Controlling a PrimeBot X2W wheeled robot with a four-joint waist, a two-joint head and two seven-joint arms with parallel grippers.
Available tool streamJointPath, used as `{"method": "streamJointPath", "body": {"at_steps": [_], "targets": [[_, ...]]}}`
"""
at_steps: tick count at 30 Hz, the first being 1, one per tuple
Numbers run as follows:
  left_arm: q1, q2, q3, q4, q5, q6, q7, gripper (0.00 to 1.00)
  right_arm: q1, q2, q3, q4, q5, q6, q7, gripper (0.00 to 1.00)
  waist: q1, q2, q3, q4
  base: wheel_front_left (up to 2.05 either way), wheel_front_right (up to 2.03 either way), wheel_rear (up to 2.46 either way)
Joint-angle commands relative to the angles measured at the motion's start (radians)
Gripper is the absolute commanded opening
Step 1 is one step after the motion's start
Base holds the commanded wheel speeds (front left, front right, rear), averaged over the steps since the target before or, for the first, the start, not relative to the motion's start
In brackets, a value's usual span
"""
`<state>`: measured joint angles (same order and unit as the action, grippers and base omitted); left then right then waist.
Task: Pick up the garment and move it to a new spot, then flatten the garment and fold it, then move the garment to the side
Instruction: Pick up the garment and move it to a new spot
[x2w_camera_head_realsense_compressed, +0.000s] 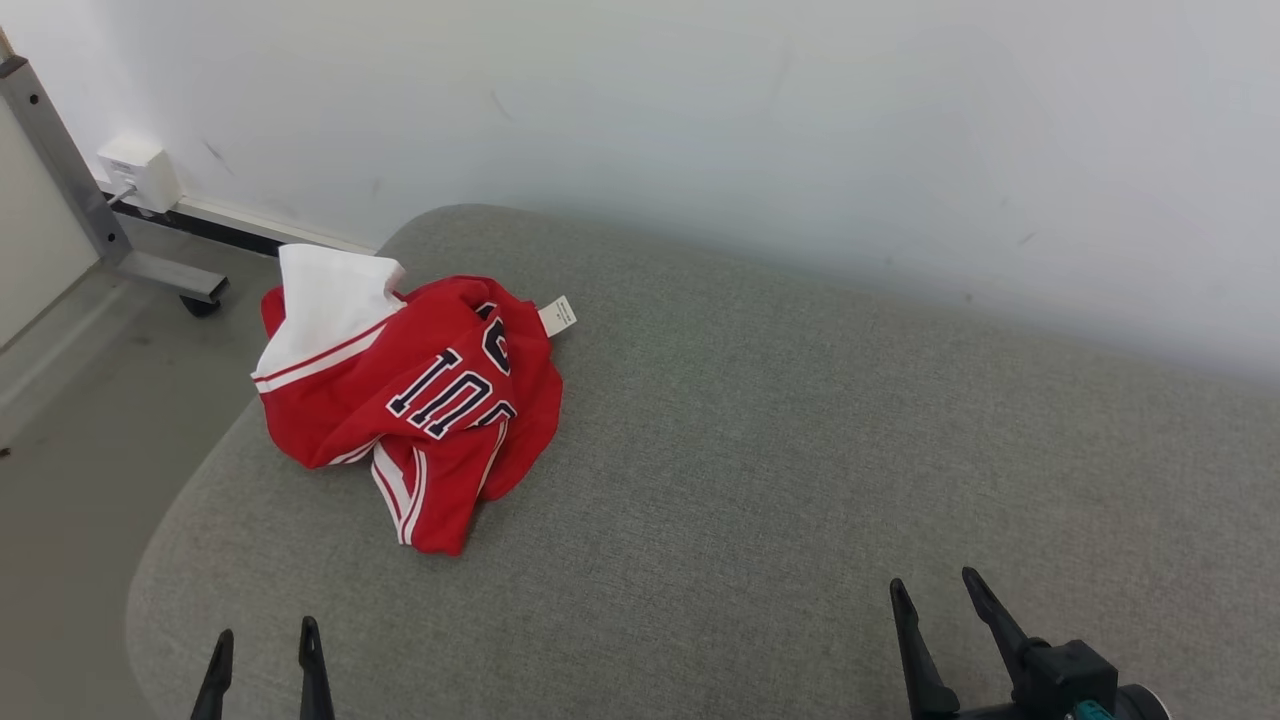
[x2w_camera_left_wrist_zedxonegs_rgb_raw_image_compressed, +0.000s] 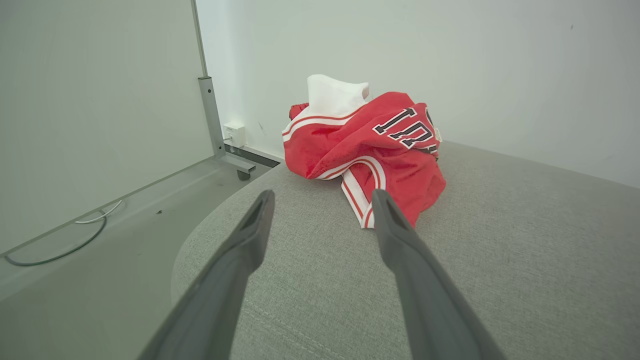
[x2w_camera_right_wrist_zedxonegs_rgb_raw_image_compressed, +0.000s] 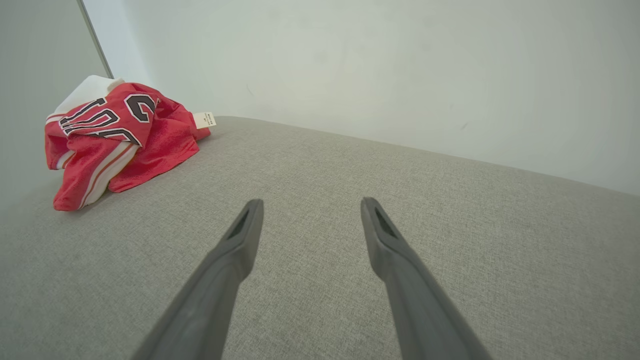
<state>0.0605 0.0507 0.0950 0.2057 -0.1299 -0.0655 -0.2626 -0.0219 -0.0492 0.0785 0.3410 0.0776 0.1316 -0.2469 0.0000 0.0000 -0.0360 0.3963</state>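
Lying crumpled, garment (x2w_camera_head_realsense_compressed: 420, 390) with striped end pointing nearward; left claw (x2w_camera_head_realsense_compressed: 267, 628), right claw (x2w_camera_head_realsense_compressed: 932, 577) both spread, empty

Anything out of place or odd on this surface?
Only the red jersey: it lies crumpled near the far left corner of the grey cushion, its white tag sticking out. Nothing looks spilled or damaged.

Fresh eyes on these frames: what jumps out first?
The crumpled red jersey, with white trim and dark numerals, heaped near the left edge of the grey cushion. Then the left hand and right hand, both open and holding nothing, low at the near side and apart from the jersey.
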Motion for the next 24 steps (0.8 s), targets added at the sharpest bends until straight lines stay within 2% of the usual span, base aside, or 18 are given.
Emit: {"method": "streamJointPath", "body": {"at_steps": [1, 6, 11, 14, 18, 20, 24], "targets": [[0.008, -0.001, 0.005, -0.007, 0.003, 0.003, -0.003, 1.0, -0.015, -0.002, 0.003, 0.001, 0.007, -0.002, -0.005, 1.0, 0.0, 0.0, 0.008, -0.01, 0.0, 0.0, 0.0], [-0.035, 0.002, 0.036, 0.007, -0.008, -0.005, -0.003, 1.0, -0.037, -0.002, 0.008, -0.002, 0.005, -0.002, -0.008, 1.0, 0.0, 0.0, 0.04, -0.049, 0.0, 0.0, 0.0], [-0.135, 0.04, 0.064, 0.112, -0.071, -0.032, 0.026, 1.0, -0.055, -0.002, 0.009, -0.007, -0.008, -0.002, -0.01, 1.0, 0.0, 0.0, 0.08, -0.092, 0.0, 0.0, 0.0], [-0.216, 0.089, 0.066, 0.175, -0.133, -0.05, 0.134, 1.0, -0.073, -0.002, 0.018, -0.014, -0.009, -0.002, -0.01, 1.0, 0.0, 0.0, 0.113, -0.132, 0.0, 0.0, 0.0], [-0.318, 0.174, 0.082, 0.185, -0.22, -0.061, 0.263, 1.0, -0.105, -0.003, 0.038, -0.02, -0.013, -0.002, -0.01, 1.0, 0.0, 0.0, 0.164, -0.199, 0.0, 0.0, 0.0], [-0.34, 0.187, 0.09, 0.188, -0.259, -0.063, 0.302, 1.0, -0.113, -0.003, 0.04, -0.023, -0.016, -0.002, -0.01, 1.0, 0.0, 0.0, 0.177, -0.214, 0.0, 0.0, 0.0], [-0.4, 0.251, 0.125, 0.18, -0.411, -0.066, 0.488, 1.0, -0.142, -0.002, 0.056, -0.027, -0.011, -0.002, -0.011, 1.0, 0.0, 0.0, 0.227, -0.284, 0.0, 0.0, 0.0]]}}
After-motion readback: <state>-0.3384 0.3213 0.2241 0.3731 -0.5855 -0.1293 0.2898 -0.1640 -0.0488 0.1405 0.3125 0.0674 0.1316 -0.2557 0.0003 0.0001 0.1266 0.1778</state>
